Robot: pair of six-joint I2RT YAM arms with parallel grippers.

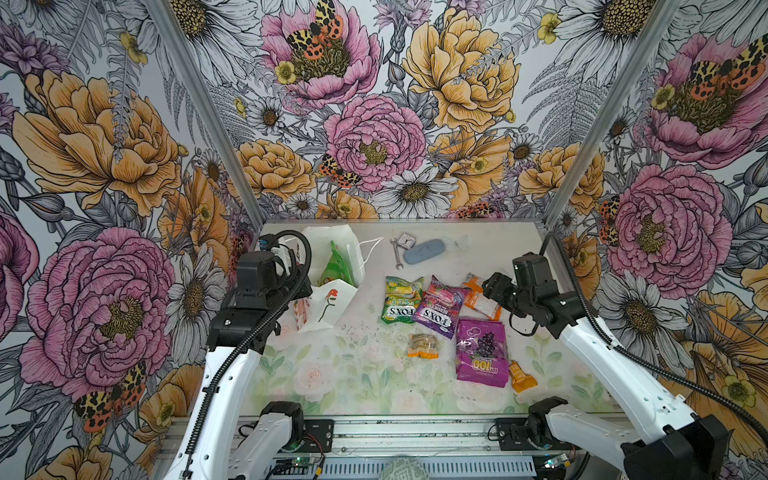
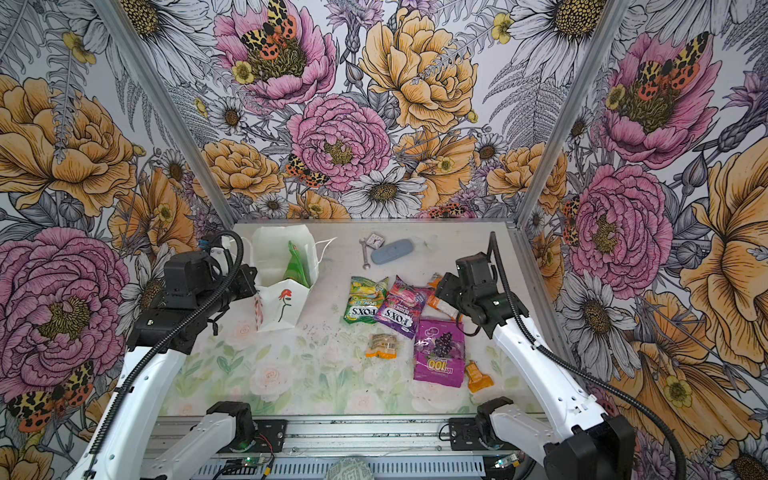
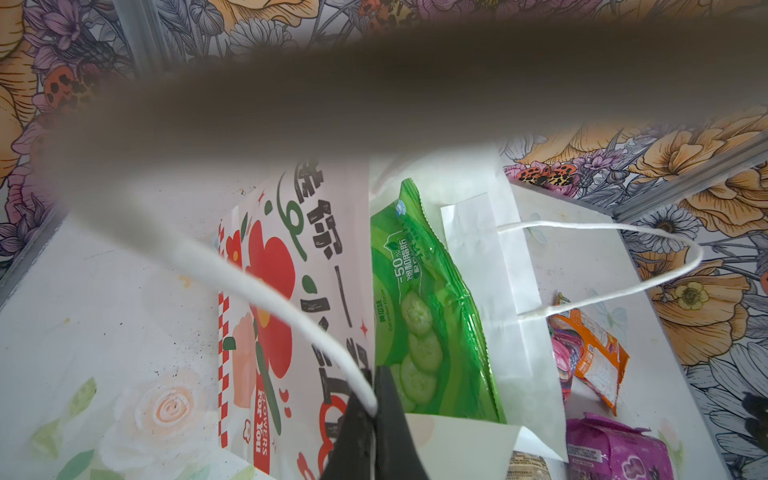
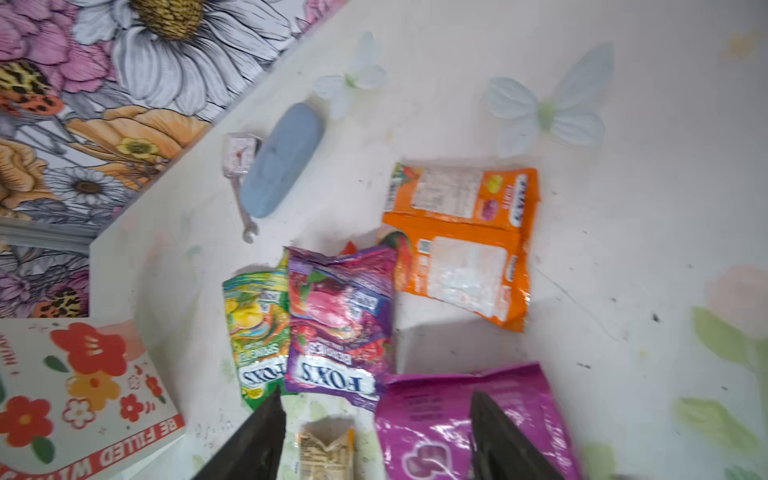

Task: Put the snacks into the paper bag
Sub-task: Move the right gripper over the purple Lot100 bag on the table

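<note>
Paper bag (image 1: 338,309): upright near the tabletop's far left corner, mouth open, green chip bag (image 3: 424,299) standing inside. The left claw (image 3: 374,399) pinches its cord handle (image 3: 291,307), and a blurred dark band blocks much of that wrist view. Right claw (image 4: 378,419): spread, over the green Fox's bag (image 1: 401,299), purple Fox's bag (image 1: 440,307), purple grape bag (image 1: 482,353) and orange packets (image 1: 482,301) toward the right edge. Wrench (image 1: 397,253), blue-grey case (image 1: 424,252) and small clock (image 1: 402,240): along the far edge.

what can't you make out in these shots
- Floor of the paper bag: hidden by the green chip bag, both top views.
- Part of the bag's printed side: covered by a blurred dark band, left wrist view.
- Print on the orange packet: blurred, right wrist view.
</note>
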